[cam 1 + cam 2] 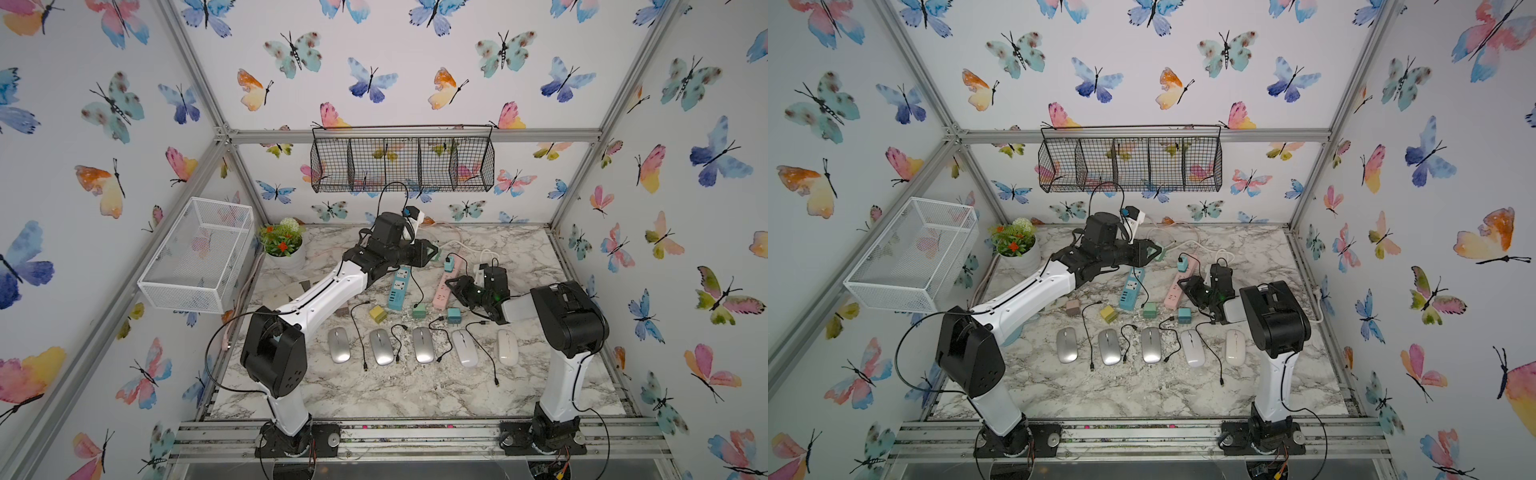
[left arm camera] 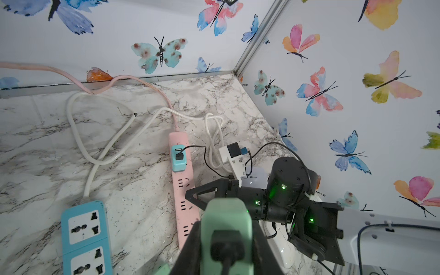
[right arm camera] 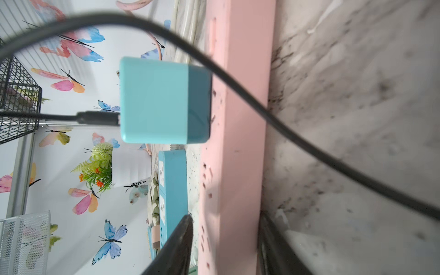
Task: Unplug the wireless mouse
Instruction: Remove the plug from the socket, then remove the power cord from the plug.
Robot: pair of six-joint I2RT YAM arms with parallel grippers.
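While the right gripper (image 3: 226, 221) stands with its jaws spread to either side of the pink power strip (image 3: 240, 95), it holds nothing that I can make out, and whether the fingers touch the strip's edges I cannot tell. Over by the far end of that strip, the left gripper (image 2: 225, 226) is clenched on a mint charger (image 2: 225, 214) with a black plug in its face. Outward from the right fingers, the teal charger (image 3: 154, 100) sits plugged into the strip just ahead, and its black cable (image 3: 238, 87) sweeps across close to the wrist. My read is that this cable is the job. Done well, that means keeping the strip pinned flat, taking the plug body rather than the cord, and pulling straight out so the charger isn't levered loose. And the mouse? The left wrist view gives it away. What I take for the wireless mouse (image 2: 256, 175), a pale rounded shape, lies just beside the pink strip behind the right gripper, where the cable seems to end. Both top views hide it under the right arm and show only the row of five mice (image 1: 423, 345), lying well clear of the strip's near end.
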